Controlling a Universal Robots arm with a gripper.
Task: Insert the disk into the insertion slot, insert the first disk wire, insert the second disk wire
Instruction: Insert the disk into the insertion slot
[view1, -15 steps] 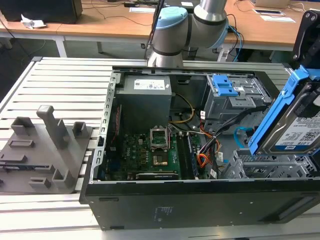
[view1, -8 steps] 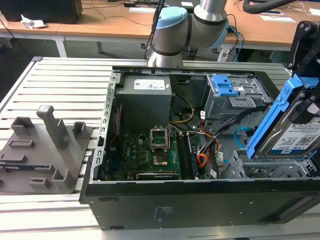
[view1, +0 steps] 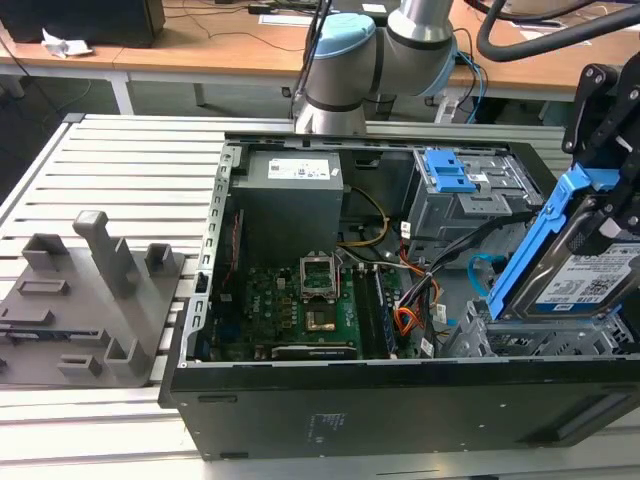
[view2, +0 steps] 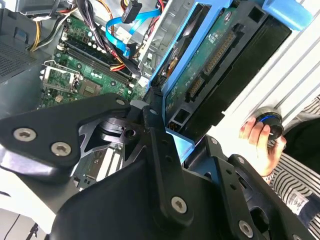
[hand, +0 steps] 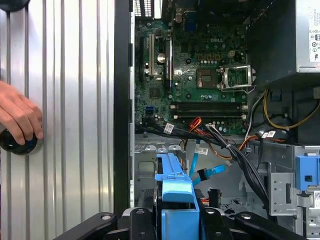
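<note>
Between the fingers of the black end effector (hand: 177, 224), clamped by its sides, sits the grey metal hard disk (view1: 598, 272) in a blue plastic carrier. It hangs tilted, lower edge at the mouth of the perforated light-grey sheet-metal insertion slot (view1: 530, 342), an angle that suits sliding it in. The flat light blue second disk wire (view1: 481, 268) and the orange-and-dark first disk wire (view1: 404, 320) lie loose near the slot, neither joined to the disk.

One disk (view1: 596, 276), one light blue cable (hand: 215, 171), one motherboard (view1: 288, 312), one power supply (view1: 290, 205). Two drive cages: a perforated cage (view1: 530, 342), a blue-latched cage (view1: 470, 207). One hand (hand: 17, 115), one black knob (hand: 14, 144)
</note>
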